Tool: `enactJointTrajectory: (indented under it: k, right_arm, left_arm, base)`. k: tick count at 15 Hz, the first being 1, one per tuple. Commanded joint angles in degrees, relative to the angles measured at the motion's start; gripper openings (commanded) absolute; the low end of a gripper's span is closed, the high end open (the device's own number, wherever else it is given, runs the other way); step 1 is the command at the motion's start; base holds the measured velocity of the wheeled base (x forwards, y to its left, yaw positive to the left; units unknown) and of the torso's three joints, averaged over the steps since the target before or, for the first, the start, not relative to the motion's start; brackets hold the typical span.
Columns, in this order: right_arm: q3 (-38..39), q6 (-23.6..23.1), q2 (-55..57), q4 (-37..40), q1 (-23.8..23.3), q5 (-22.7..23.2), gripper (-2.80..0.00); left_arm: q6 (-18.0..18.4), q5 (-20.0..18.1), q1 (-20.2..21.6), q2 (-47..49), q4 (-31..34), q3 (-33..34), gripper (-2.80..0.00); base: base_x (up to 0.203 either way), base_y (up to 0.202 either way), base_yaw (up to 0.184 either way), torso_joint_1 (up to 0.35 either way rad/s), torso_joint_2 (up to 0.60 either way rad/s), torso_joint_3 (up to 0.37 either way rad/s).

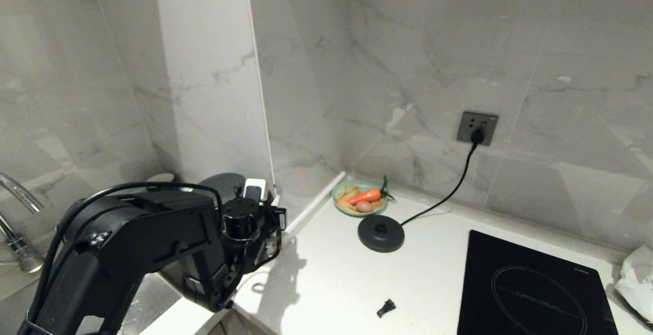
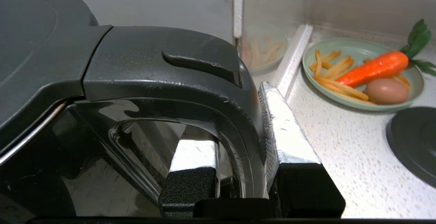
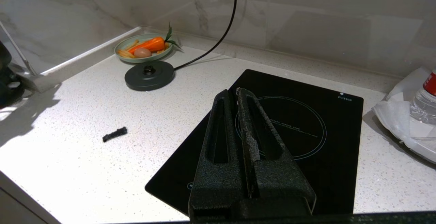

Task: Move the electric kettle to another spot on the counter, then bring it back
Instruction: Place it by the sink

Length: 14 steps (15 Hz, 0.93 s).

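Note:
The electric kettle (image 2: 136, 63) fills the left wrist view: glossy black body, matte lid, loop handle. My left gripper (image 2: 235, 115) is shut on the handle, one silver-padded finger inside the loop and the other outside it. In the head view only the kettle lid (image 1: 222, 182) shows behind my left arm (image 1: 153, 243), at the left end of the white counter (image 1: 331, 274) by the wall pillar. The kettle's bottom is hidden. My right gripper (image 3: 231, 92) hangs shut and empty above the hob.
The round black corded base (image 1: 381, 233) sits bare, plugged into the wall socket (image 1: 477, 127). Behind it is a green plate (image 1: 357, 200) with a carrot, an egg and fries. A black induction hob (image 1: 530, 289), a small black piece (image 1: 386, 308), a plastic bag (image 1: 635, 274) and a tap (image 1: 18, 212) are also here.

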Motion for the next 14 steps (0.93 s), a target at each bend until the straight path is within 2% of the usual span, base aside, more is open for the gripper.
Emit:
enactJointTrajectory:
  k: [1, 7, 8, 10, 14]
  right_arm:
    - [0.0, -0.03, 0.0, 0.02, 0.0, 0.04, -2.8]
    - [0.0, -0.03, 0.0, 0.02, 0.0, 0.04, -2.8]
    - [0.0, -0.03, 0.0, 0.02, 0.0, 0.04, -2.8]
    - [0.0, -0.03, 0.0, 0.02, 0.0, 0.04, -2.8]
    - [0.0, -0.03, 0.0, 0.02, 0.0, 0.04, -2.8]
  left_arm:
    - [0.09, 0.22, -0.73, -0.12, -0.7, -0.33, -2.8]
    - [0.17, 0.22, -1.49, 2.76, -1.31, 5.16, -2.8]
    - [0.54, 0.22, -1.58, 3.34, -1.33, 6.0, -2.8]
    - [3.54, 0.33, -2.42, 3.56, -1.33, 8.03, -2.8]
    - [4.04, 2.86, -4.38, 2.85, -1.33, 7.55, -2.8]
  base:
    - [0.0, 0.0, 0.0, 0.0, 0.0, 0.0]
    - [0.0, 0.0, 0.0, 0.0, 0.0, 0.0]
    - [0.0, 0.0, 0.0, 0.0, 0.0, 0.0]
    - [0.0, 0.0, 0.0, 0.0, 0.0, 0.0]
    - [0.0, 0.0, 0.0, 0.0, 0.0, 0.0]
